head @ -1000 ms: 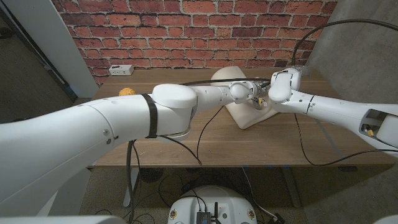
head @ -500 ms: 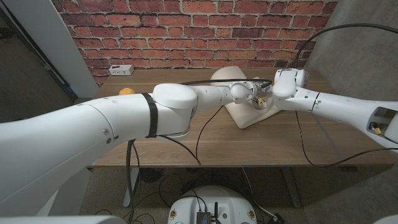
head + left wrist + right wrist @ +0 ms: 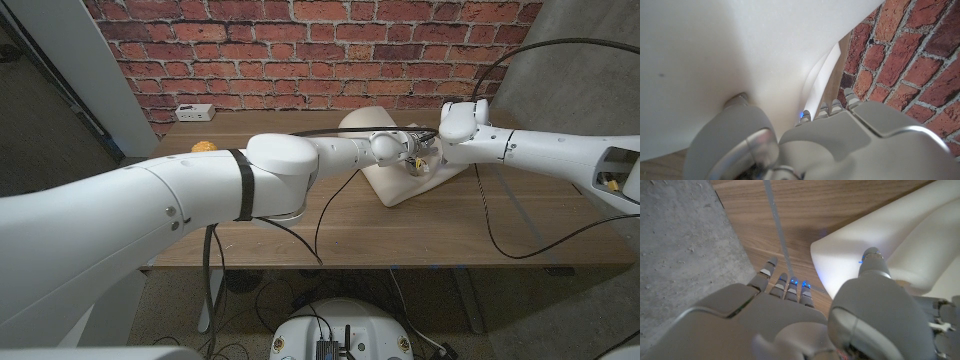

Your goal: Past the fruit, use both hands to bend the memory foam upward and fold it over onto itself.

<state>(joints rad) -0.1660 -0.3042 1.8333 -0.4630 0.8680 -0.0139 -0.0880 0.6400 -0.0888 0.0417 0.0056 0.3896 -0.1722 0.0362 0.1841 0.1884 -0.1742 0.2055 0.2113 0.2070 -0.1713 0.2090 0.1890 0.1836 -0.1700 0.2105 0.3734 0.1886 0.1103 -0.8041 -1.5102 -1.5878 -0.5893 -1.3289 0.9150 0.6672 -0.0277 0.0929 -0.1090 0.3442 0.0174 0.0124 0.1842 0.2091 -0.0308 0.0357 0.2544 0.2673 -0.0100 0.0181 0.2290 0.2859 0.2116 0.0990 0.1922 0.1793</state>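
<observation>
While both my arms reach out over the wooden table (image 3: 300,235), my hands meet at the memory foam (image 3: 400,185), which sits toward the far right part of the tabletop with its rear portion bent up into a rounded hump.

My left hand (image 3: 412,160) is pressed against the foam; in its wrist view the pale foam surface (image 3: 740,50) is right up against my thumb and fingers (image 3: 832,106), so I am touching it, though I cannot tell whether I truly grip it.

My right hand (image 3: 805,315) hovers at the foam's corner (image 3: 850,260), thumb over the foam and fingers (image 3: 785,287) pointing down at bare wood beside it, apart and holding nothing.

Farther left, near the back edge, lies an orange fruit (image 3: 204,148), well apart from the foam. Beyond it a small white box rests by the brick wall (image 3: 300,50).
</observation>
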